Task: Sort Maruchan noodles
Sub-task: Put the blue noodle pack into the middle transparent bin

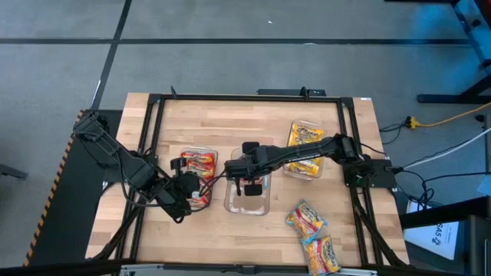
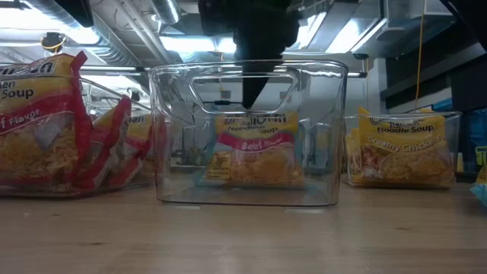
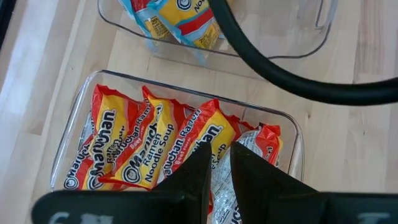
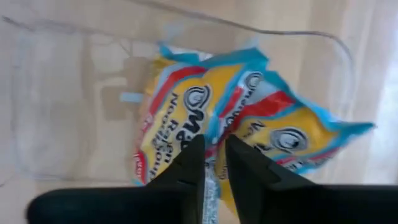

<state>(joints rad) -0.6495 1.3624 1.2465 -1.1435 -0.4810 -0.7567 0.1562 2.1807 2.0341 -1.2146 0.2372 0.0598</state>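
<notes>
Risk: right end effector [image 4: 214, 165], fingers barely parted over the blue-edged packets [image 4: 249, 118] in the middle tray [image 1: 247, 205], could drag 1 out.

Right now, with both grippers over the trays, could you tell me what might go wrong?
1. The right gripper hangs just over the blue packets in the middle tray; its narrow fingers could catch crinkly film and lift a packet back out.
2. The left gripper hangs high over the red packets; closing on them might pinch two overlapping ones together.
3. A cable crosses near the tray rim and could snag.
</notes>
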